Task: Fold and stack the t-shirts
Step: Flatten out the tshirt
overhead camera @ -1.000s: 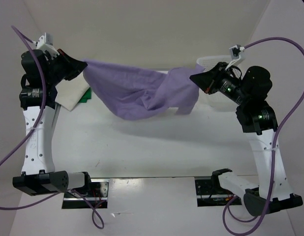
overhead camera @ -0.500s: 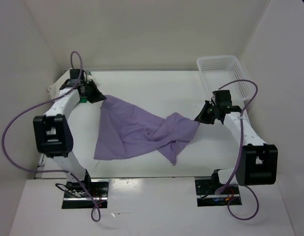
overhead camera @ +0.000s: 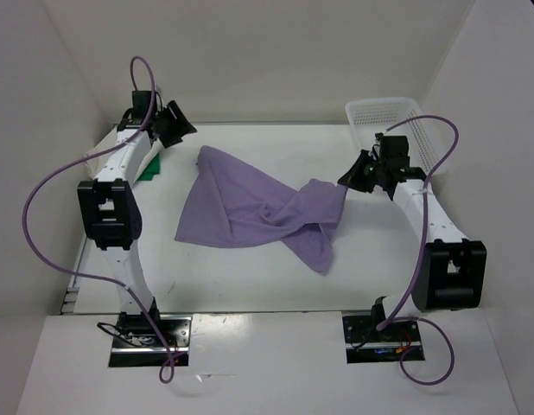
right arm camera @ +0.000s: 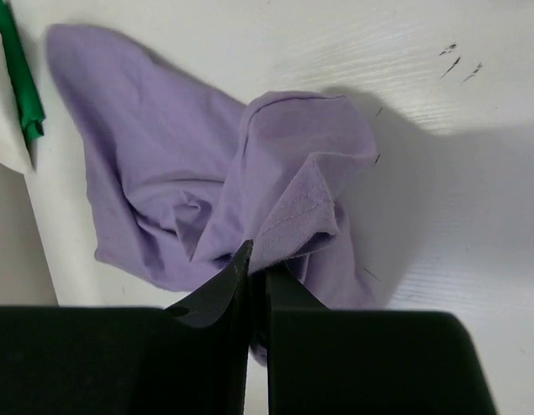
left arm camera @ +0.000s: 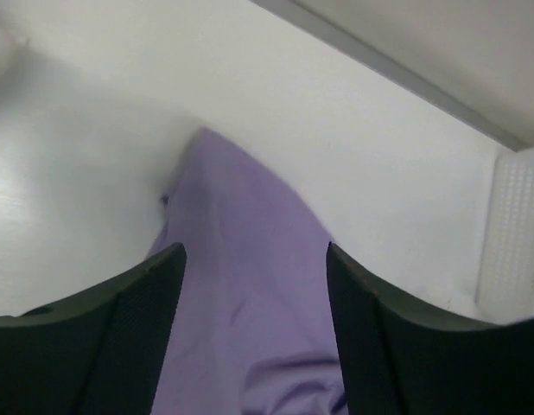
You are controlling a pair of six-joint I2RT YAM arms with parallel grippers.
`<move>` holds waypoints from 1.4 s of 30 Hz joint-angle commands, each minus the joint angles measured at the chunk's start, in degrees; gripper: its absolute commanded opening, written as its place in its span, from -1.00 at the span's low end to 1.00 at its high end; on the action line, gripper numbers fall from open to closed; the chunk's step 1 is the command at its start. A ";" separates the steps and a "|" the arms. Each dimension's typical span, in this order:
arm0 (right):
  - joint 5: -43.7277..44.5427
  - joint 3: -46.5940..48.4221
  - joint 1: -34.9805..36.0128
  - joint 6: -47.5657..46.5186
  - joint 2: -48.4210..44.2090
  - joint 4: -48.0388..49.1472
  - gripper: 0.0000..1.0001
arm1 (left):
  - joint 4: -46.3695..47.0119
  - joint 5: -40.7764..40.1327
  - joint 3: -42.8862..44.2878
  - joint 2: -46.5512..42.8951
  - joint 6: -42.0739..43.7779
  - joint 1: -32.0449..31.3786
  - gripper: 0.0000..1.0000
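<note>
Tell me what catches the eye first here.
The lavender t-shirt lies crumpled across the middle of the table. The right gripper is shut on its right edge, while the left gripper hangs open beyond its far-left corner, holding nothing. A white mesh basket sits at the far right corner.

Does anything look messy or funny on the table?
Yes. The purple t-shirt is not flat: it lies twisted and bunched across the middle of the table, with one end pinched in the right pincer. The left pincer is open and off the cloth.
</note>
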 commanded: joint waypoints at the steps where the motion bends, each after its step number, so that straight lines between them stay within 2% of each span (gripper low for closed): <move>1: -1.67 3.51 1.39 0.63 -3.07 1.59 -0.94 | -0.60 -3.45 -6.71 -8.28 0.76 -0.26 0.53; 3: -2.20 2.38 2.18 1.15 -4.84 0.01 -0.94 | 1.50 -3.46 -15.31 -16.27 0.76 0.44 0.65; 4: -2.98 1.33 2.80 1.15 -6.59 -1.12 -0.94 | 1.51 -4.41 -24.58 -19.00 0.76 1.05 0.67; 5: -2.99 -1.55 2.81 1.76 -7.56 -1.66 -0.94 | 1.51 -5.12 -29.11 -24.16 0.24 1.06 0.67; 6: -3.69 -3.41 3.76 2.46 -8.36 -1.66 -0.94 | 1.51 -5.73 -33.41 -26.73 0.24 1.06 0.62; 7: -4.30 -5.17 4.90 2.47 -9.67 -2.36 -0.94 | 1.51 -5.74 -41.29 -29.02 -1.33 1.84 0.54; 8: -4.31 -8.58 5.44 3.08 -9.68 -2.37 -0.94 | 1.51 -5.74 -44.85 -33.13 -2.22 1.85 0.38; 11: -4.83 -13.25 6.84 4.75 -11.52 -2.89 -0.94 | 1.51 -4.95 -54.77 -39.05 -6.43 3.51 0.16; 15: -3.70 -14.59 8.43 6.43 -13.72 -3.42 -0.94 | 1.50 -5.56 -62.17 -43.63 -11.62 5.00 0.05; 18: -3.70 -15.73 8.43 6.43 -14.25 -3.42 -0.94 | 3.52 -6.09 -64.21 -44.69 -13.74 5.54 0.05; 24: -3.70 -17.84 8.43 7.04 -15.31 -2.37 -0.94 | 6.78 -4.78 -64.75 -38.29 -15.67 5.54 0.05; 26: -3.17 -17.84 8.43 7.04 -15.31 -2.37 -0.92 | 7.31 -4.77 -64.75 -37.14 -15.67 5.54 -0.04; 33: -2.46 -9.85 8.43 7.04 -14.25 -2.37 -0.92 | 8.01 -5.56 -65.27 -34.68 -14.97 5.54 -0.10; 36: -4.04 -8.53 8.96 7.04 -14.78 -4.20 -0.92 | 9.06 -4.95 -64.57 -33.00 -13.65 5.54 -0.29; 37: -4.05 -9.05 9.65 7.65 -15.74 -5.17 -0.92 | 9.07 -4.95 -63.96 -32.22 -12.87 5.54 -0.42; 40: -4.57 -14.12 14.22 9.76 -18.46 -7.72 -0.92 | 9.07 -6.35 -63.96 -32.21 -11.54 5.54 -0.60; 42: -5.18 -17.56 20.01 11.34 -18.99 -8.34 -0.87 | 9.07 -7.06 -63.96 -31.69 -10.40 5.54 -0.72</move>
